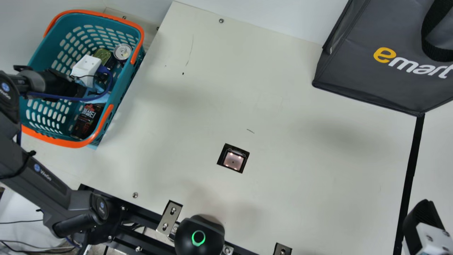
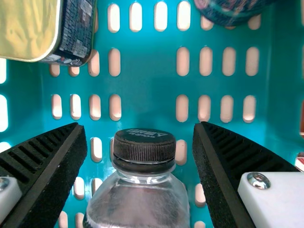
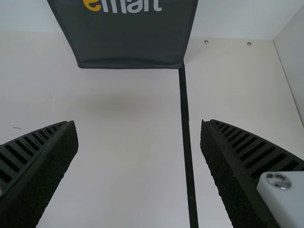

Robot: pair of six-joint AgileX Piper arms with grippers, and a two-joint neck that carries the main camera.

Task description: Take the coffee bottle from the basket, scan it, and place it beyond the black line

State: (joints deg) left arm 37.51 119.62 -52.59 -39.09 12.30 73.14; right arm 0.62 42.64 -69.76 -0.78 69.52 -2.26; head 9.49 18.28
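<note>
- The left gripper is down in the basket, its ribbed fingers spread apart and grasping nothing.
- Between those fingers, with a gap on either side of its cap, is the coffee bottle: a black screw cap with a finely ridged edge (pale lettering on top), a narrow clear neck, then see-through shoulders sloping outward.
- Near the gripper, on the side away from the robot's base, lies a tin with a gold, round-cornered lid and dark printed sides; just beside it is a round can with a silvery top.
- On the gripper's other side, toward the base, a dark printed pack leans in the same basket.
- Around them all stands the basket, teal, with rows of slots and orange handles.
- Well apart from that gripper, across the table, sits a dark grey bag (black strap on it), by one end of the black line.
- Farther still, the right gripper hangs open near the line, empty.
</note>
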